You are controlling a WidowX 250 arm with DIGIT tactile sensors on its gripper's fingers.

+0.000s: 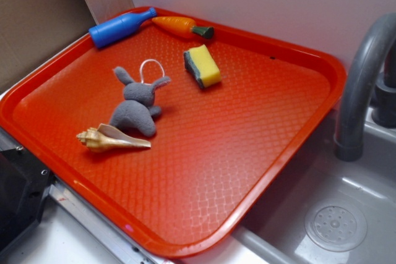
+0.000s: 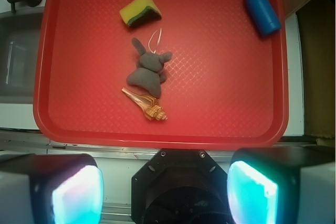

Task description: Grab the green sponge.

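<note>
The green sponge (image 1: 202, 66) is a small yellow foam block with a dark green layer on one face, lying near the back of the red tray (image 1: 266, 171). In the wrist view the green sponge (image 2: 139, 11) shows at the upper left of the tray (image 2: 231, 114), far from the gripper. My gripper (image 2: 164, 190) stands open high above the tray's near edge, its two glowing pads (image 2: 79, 192) wide apart with nothing between them. The gripper does not show in the exterior view.
A grey plush bunny (image 1: 137, 107) and a seashell (image 1: 110, 139) lie left of the tray's middle. A blue bottle (image 1: 120, 27) and an orange toy carrot (image 1: 181, 26) rest along the back rim. A grey faucet (image 1: 362, 85) and sink (image 1: 337, 221) stand to the right.
</note>
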